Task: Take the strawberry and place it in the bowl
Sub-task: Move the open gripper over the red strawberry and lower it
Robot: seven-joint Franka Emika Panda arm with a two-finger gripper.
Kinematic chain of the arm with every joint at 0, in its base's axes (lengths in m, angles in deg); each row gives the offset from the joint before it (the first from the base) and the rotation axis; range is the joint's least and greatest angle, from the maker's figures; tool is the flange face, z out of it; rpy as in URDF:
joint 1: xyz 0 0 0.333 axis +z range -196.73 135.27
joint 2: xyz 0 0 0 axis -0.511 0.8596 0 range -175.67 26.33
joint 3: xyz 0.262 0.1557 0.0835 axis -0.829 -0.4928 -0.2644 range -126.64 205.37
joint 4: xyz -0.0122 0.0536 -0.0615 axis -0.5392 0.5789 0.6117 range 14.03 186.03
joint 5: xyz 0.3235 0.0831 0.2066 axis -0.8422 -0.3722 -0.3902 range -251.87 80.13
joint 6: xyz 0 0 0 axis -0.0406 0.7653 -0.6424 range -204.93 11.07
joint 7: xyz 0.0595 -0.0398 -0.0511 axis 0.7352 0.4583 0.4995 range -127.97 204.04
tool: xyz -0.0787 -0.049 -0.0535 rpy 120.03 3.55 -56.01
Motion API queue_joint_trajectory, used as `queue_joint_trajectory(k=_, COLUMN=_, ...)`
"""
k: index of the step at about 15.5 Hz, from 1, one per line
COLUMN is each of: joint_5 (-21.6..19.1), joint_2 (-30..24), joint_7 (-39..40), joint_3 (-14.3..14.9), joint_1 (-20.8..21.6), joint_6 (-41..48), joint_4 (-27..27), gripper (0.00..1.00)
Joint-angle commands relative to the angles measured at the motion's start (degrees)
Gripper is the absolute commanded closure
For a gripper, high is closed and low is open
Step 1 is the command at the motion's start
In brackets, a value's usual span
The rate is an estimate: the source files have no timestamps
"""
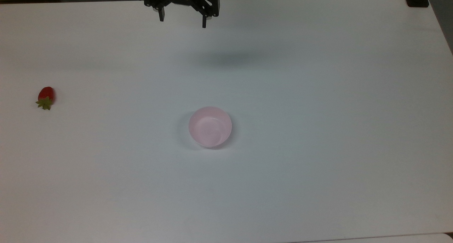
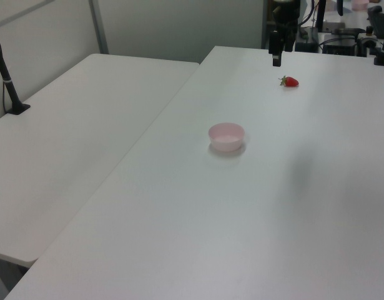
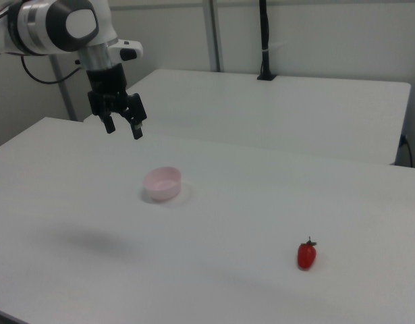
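The strawberry point(image 1: 45, 97) point(image 2: 290, 81) point(image 3: 306, 255) lies on the white table, red with a green cap, at the top view's far left. The pale pink bowl point(image 1: 210, 126) point(image 2: 226, 136) point(image 3: 162, 183) stands empty near the table's middle. My gripper point(image 1: 183, 21) point(image 3: 123, 128) point(image 2: 276, 57) hangs high above the table at the top view's upper edge, open, nothing between its fingers. It is far from both the strawberry and the bowl.
A second white table point(image 2: 73, 137) point(image 3: 281, 111) adjoins the work table. A black post on a clamp point(image 2: 9, 87) point(image 3: 264, 47) stands on its far side. The white table point(image 1: 318, 147) stretches widely around the bowl.
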Motion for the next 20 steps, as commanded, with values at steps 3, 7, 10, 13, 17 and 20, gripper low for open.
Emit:
queue_joint_trajectory(k=3, joint_5=-1.3, joint_2=-0.3, joint_7=1.5, joint_3=1.0, joint_1=0.5, joint_6=0.4, joint_4=0.7, gripper=0.0)
queue_joint_trajectory(k=7, joint_5=-1.3, joint_2=-0.2, joint_7=1.5, joint_3=1.2, joint_1=0.4, joint_6=0.2, joint_4=0.6, gripper=0.0)
queue_joint_trajectory(k=10, joint_5=-0.9, joint_2=-0.2, joint_7=1.7, joint_3=1.4, joint_1=0.2, joint_6=-2.0, joint_4=0.6, gripper=0.0)
queue_joint_trajectory(k=13, joint_5=-0.8, joint_2=0.1, joint_7=1.7, joint_3=1.6, joint_1=-1.4, joint_6=-4.8, joint_4=0.3, gripper=0.0)
queue_joint_trajectory(k=17, joint_5=-1.5, joint_2=2.2, joint_7=12.2, joint_3=1.5, joint_1=-5.6, joint_6=-5.8, joint_4=-0.9, gripper=0.0)
queue_joint_trajectory(k=20, joint_5=-1.2, joint_2=5.1, joint_7=19.0, joint_3=1.6, joint_1=-9.1, joint_6=-6.3, joint_4=-1.1, gripper=0.0)
